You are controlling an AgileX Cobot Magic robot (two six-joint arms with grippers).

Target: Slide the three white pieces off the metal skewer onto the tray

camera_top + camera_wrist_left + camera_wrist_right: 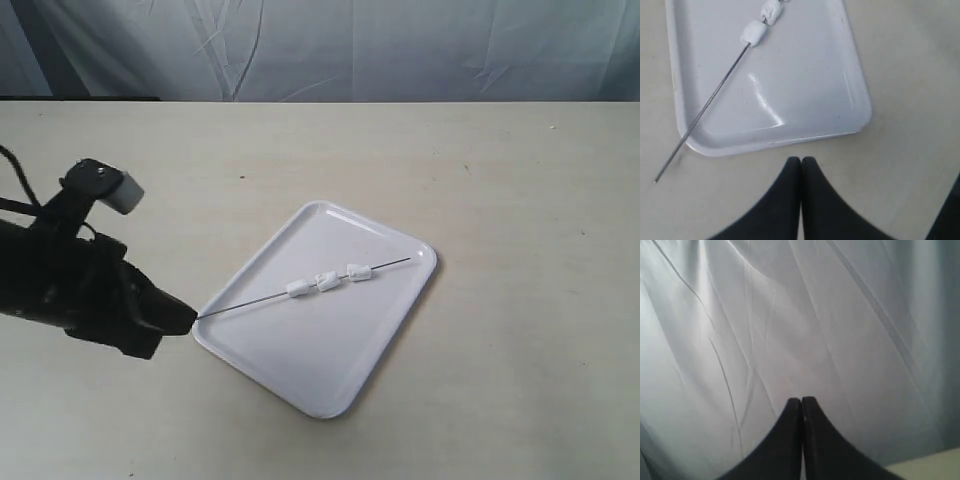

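The white tray (pixel 330 370) lies on the table, turned diagonally. Across it rests the thin metal skewer (pixel 250 304), one end sticking out past the tray's left rim. All three white pieces (pixel 329 281) are threaded side by side near the skewer's middle. My left gripper (pixel 185 320) is shut and empty, its tip close beside the skewer's protruding end. In the left wrist view the skewer (pixel 710 102) runs from the tray (pixel 805 90) onto the table, two white pieces (pixel 754 33) show, and the left gripper (pixel 801 161) sits just short of the tray's rim. My right gripper (pixel 801 401) is shut, facing the curtain.
A grey-white wrinkled curtain (pixel 330 45) hangs behind the beige table (pixel 520 200). The left arm's black body with its camera block (pixel 110 188) fills the left side. The right arm is out of the exterior view.
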